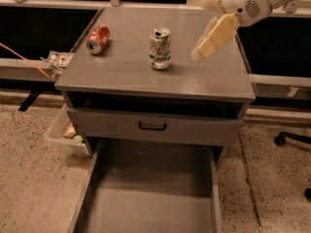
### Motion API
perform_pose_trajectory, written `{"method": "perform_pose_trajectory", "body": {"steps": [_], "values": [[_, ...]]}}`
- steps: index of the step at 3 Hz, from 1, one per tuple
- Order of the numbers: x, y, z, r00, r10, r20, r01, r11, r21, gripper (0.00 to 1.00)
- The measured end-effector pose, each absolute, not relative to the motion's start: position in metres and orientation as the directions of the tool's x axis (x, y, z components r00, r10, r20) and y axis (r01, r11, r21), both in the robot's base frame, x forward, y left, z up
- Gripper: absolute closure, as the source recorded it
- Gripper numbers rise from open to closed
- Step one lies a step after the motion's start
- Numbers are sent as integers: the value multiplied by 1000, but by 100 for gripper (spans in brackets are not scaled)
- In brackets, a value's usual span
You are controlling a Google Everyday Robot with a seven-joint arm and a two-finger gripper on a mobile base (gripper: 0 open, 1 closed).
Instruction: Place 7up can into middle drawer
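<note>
The 7up can (160, 48) stands upright near the middle of the grey cabinet top (121, 72), silver-white with green markings. My gripper (201, 33) hangs above the top's right side, to the right of the can and clear of it, open and empty, its long cream finger (216, 35) pointing down-left. The middle drawer (150, 198) is pulled out at the bottom of the view, a wide shallow grey box with a bare floor. Above it is a grey drawer front with a small black handle (152, 126).
A crushed red can (98, 38) lies at the back left of the cabinet top. A white bin (65, 132) with small items sits on the floor left of the cabinet. A chair caster (279, 140) is on the floor at right.
</note>
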State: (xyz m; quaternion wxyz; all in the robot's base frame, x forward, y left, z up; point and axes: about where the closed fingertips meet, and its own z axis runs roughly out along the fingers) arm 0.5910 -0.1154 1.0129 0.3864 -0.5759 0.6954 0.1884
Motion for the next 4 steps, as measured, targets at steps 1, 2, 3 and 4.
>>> {"method": "perform_pose_trajectory", "body": {"steps": [1, 2, 3, 4], "values": [[591, -115, 1013, -38, -655, -754, -947, 266, -183, 0], [613, -113, 997, -52, -654, -755, -934, 300, -195, 0], [644, -111, 971, -82, -642, -762, -916, 350, -195, 0], [667, -103, 953, -99, -633, -768, -911, 368, -186, 0]]}}
